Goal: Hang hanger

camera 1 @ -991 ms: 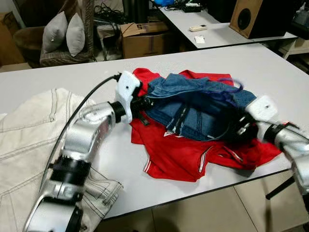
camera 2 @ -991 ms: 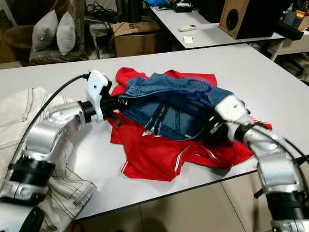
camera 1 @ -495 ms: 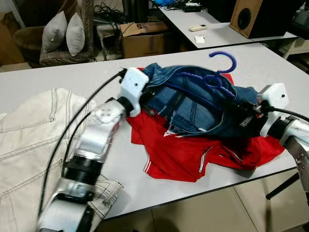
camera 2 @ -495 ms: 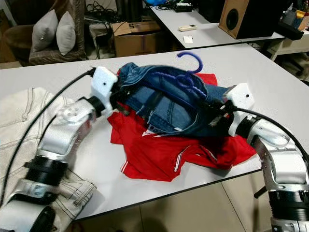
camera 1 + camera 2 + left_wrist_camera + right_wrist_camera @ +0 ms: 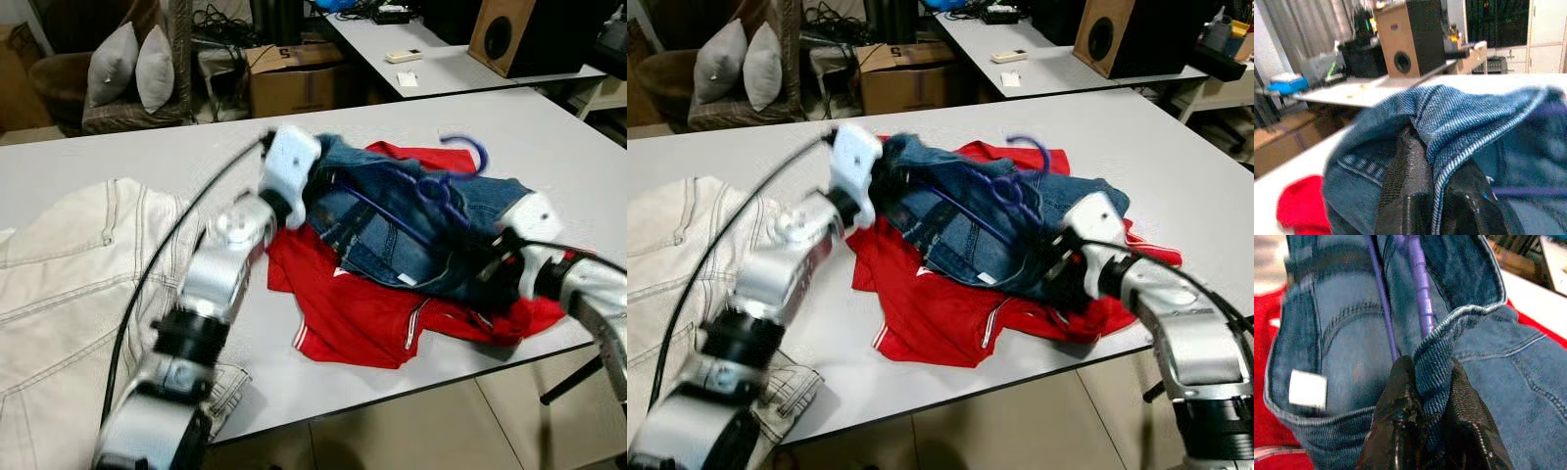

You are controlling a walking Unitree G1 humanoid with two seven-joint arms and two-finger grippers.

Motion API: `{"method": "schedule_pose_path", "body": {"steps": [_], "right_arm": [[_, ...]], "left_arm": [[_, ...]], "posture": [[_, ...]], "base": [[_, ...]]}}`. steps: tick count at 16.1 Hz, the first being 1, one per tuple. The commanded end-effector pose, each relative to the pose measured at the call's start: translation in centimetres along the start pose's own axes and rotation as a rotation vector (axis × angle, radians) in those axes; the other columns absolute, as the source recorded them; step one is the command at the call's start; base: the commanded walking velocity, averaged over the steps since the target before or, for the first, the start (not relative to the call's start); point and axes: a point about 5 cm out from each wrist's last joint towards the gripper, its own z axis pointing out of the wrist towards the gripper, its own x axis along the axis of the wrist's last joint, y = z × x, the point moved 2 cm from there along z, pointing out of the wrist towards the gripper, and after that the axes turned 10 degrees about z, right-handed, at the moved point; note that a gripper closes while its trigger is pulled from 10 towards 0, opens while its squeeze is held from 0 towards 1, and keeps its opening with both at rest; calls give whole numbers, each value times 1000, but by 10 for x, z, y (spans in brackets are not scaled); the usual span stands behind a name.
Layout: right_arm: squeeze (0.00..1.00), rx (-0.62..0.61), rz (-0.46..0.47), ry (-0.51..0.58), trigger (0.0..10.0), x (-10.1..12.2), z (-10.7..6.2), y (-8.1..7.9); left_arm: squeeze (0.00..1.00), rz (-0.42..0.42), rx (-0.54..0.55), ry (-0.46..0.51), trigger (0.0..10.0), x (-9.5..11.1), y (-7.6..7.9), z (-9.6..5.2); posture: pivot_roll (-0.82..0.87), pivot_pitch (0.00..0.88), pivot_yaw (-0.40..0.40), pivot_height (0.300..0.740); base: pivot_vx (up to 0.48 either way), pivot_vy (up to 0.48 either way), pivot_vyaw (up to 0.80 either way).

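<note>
So both the left gripper (image 5: 1425,196) and the right gripper (image 5: 1430,431) pinched the jeans (image 5: 411,220) with the hanger (image 5: 446,176) inside, not yet hung anywhere.

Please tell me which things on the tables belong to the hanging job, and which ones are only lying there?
Job things:
- purple hanger, inside the jeans
- blue jeans, waistband pinched by left gripper and right gripper

Only lying there:
- red shirt under the jeans
- white jeans
- speaker and remote on the far table

Both claws (image 5: 312,184) (image 5: 487,262) clamped tight
</note>
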Motion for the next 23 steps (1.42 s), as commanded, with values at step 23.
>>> {"method": "schedule_pose_path", "body": {"steps": [23], "right_arm": [[0, -339, -662, 30, 0, 12, 4, 22]], "left_arm": [[0, -286, 17, 26, 0, 14, -4, -6]], "posture": [[-36, 0, 16, 740]], "base": [[0, 0, 0]]}}
